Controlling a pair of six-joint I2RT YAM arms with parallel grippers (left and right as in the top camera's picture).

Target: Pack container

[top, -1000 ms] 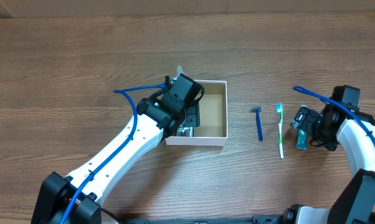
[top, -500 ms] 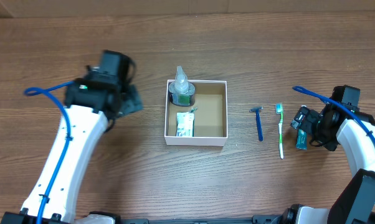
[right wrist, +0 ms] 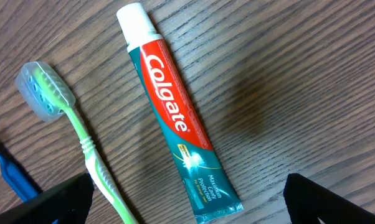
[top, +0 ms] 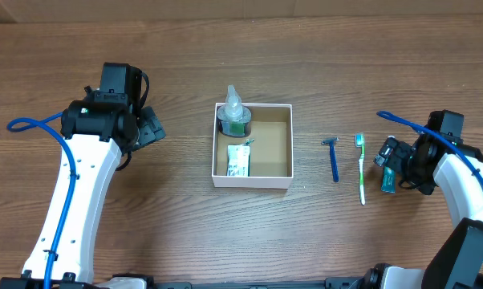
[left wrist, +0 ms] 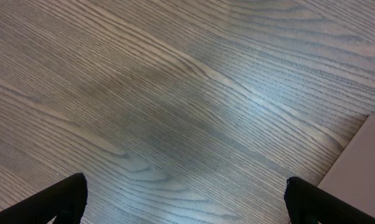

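The container [top: 288, 136], a small square box with white walls and a brown inside, sits mid-table. In it stand a wrapped dark bottle [top: 234, 117] at the far left corner and a small green-white packet [top: 238, 160] below it. A blue razor [top: 334, 159], a green toothbrush [top: 362, 168] and a Colgate toothpaste tube [top: 387, 181] lie to its right. The right wrist view shows the toothpaste tube [right wrist: 178, 118] and toothbrush [right wrist: 81, 140] between the fingers of my right gripper [right wrist: 187, 199], which is open above them. My left gripper [top: 149, 127] is open and empty, left of the container.
Bare wood shows under the left gripper [left wrist: 184, 199] in the left wrist view, with a corner of the container's wall [left wrist: 362, 168] at the right. Blue cables run along both arms.
My left arm has drawn out of the container and swung far to the left, leaving the bottle and packet inside. The right arm has not moved.
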